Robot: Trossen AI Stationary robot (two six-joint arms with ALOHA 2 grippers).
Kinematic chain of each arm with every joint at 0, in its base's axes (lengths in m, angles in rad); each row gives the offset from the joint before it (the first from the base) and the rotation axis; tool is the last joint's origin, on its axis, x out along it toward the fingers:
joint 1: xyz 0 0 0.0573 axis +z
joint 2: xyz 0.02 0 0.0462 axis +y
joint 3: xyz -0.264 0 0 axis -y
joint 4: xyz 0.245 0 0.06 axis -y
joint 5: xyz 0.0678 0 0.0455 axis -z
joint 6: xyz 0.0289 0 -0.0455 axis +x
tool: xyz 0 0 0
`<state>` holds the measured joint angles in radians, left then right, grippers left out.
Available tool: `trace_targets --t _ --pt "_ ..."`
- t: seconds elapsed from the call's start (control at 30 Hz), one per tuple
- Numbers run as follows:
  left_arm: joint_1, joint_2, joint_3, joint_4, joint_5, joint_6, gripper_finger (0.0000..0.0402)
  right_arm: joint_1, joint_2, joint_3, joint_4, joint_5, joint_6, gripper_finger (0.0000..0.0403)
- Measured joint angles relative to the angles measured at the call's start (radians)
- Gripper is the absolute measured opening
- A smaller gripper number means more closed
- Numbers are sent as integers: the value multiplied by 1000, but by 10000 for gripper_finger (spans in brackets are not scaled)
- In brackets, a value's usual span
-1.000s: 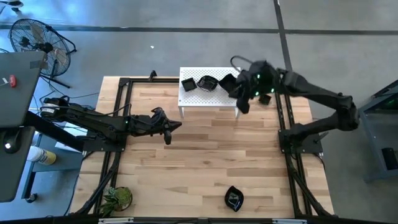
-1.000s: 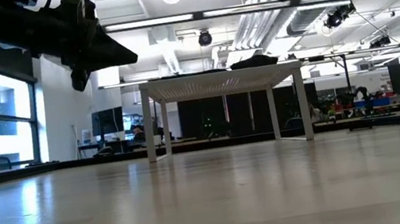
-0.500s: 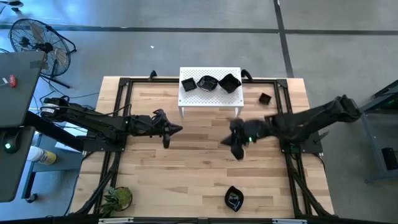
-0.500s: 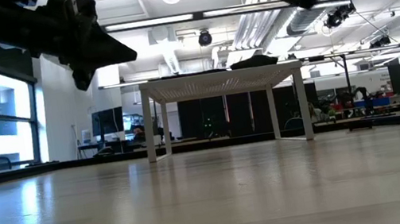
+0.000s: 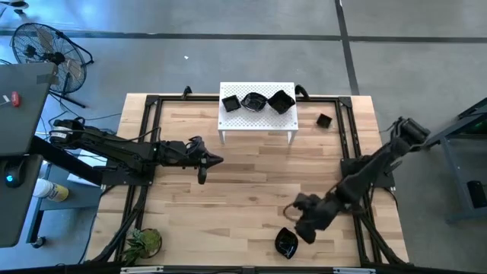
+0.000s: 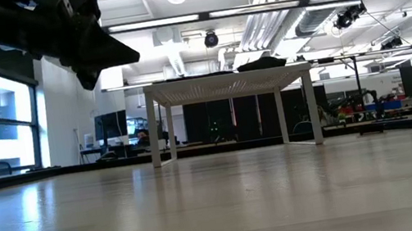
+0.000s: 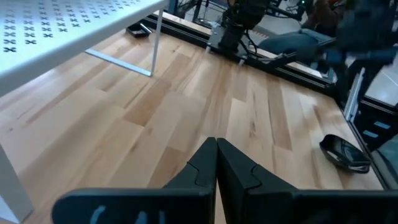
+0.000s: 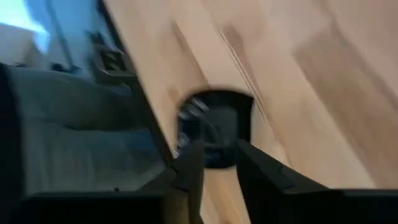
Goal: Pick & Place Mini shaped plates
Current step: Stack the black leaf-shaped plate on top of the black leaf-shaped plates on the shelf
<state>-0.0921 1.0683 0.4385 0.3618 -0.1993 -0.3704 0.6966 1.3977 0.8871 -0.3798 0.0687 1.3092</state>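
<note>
Right gripper [image 5: 302,225] low over the near edge of the table [image 5: 243,183], just beside the lone black plate [image 5: 286,243] lying there; in the right wrist view the same plate [image 8: 214,127] sits just beyond the dark fingers [image 8: 186,168], which stand a little apart with nothing between them. Probably the approach to a pick. To do it well: line the gap up across one raised rim of the plate rather than over its middle, keep the wrist square to that rim, come down until one finger sits inside the dish and the other outside, close gently since the glossy surface looks slippery, then lift straight up before swinging toward the white perforated stand [image 5: 257,114]. Worth slowing the motion first, since the wrist view looks smeared. Left gripper [image 5: 204,160] waiting over the middle-left of the table, fingers pressed together and empty, as the left wrist view shows [image 7: 216,163]. Counted in the high view: three black plates [image 5: 254,101] on the stand, one small plate [image 5: 324,120] on the table near the far right corner, one at the near edge by the right gripper, so five visible in all. One stand, one small green plant [image 5: 143,242] at the near left corner, two arms.
</note>
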Motion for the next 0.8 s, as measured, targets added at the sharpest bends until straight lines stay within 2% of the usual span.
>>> trace_targets --t 0.17,0.33,0.57,0.8 --pt "0 0 0 -1 2 20 1 29 133 0 17 -51 78 121" --pt "0 0 0 -6 6 26 1 20 228 0 101 -51 71 130" --pt "0 0 0 -28 8 26 1 -4 301 0 123 -42 52 105" --pt "0 0 0 -29 8 25 1 -12 310 0 139 -19 38 61"
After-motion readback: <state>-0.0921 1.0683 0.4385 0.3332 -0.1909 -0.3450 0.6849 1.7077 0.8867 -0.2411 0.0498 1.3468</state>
